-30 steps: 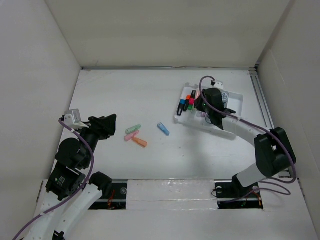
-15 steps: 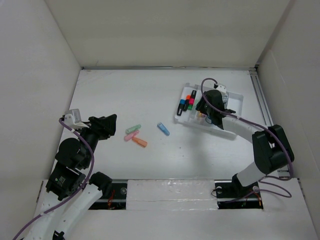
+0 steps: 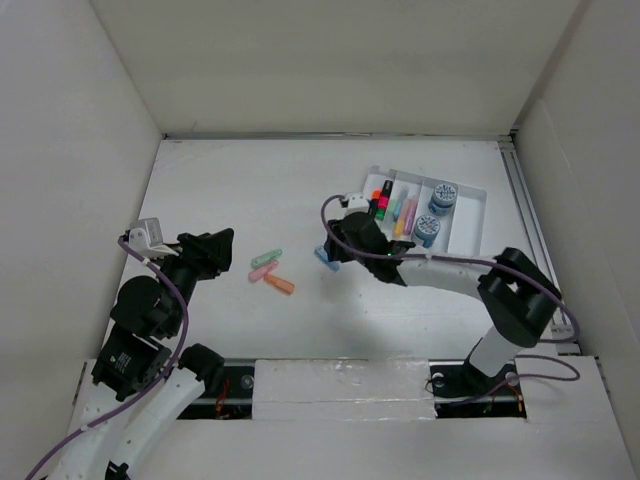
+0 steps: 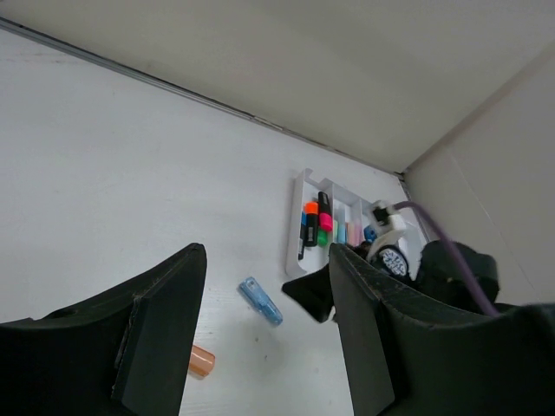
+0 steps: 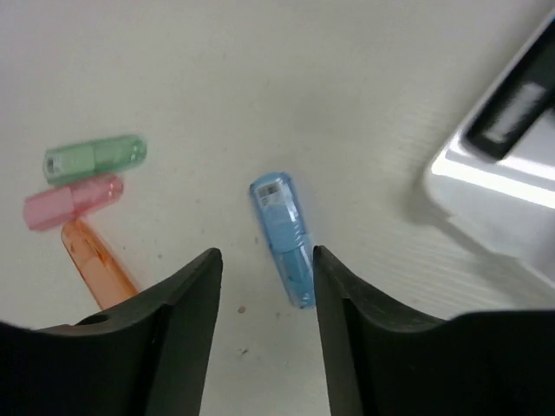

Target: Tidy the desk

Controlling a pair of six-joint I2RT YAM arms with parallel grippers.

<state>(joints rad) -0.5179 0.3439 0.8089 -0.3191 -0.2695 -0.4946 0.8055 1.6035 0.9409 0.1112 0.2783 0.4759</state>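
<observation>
Framing blue marker (image 5: 284,236), right hand (image 5: 264,256) near tray (image 5: 512,184) edge.

Shining bright and even from overhead, washing the desk (image 3: 250,190) near white in the top view. Casting soft, pale shadows toward 6 o'clock beneath the right arm (image 3: 450,272). Blurring and darkening the left gripper (image 4: 267,260) at 6 o'clock in its wrist view, greying the walls (image 4: 347,52) at 12 o'clock. Blowing out the tray (image 5: 486,173) at 3 o'clock in the right wrist view, softening the right gripper (image 5: 264,260) at 6 o'clock, rendering the blue capsule (image 5: 284,234) sharp at centre.
</observation>
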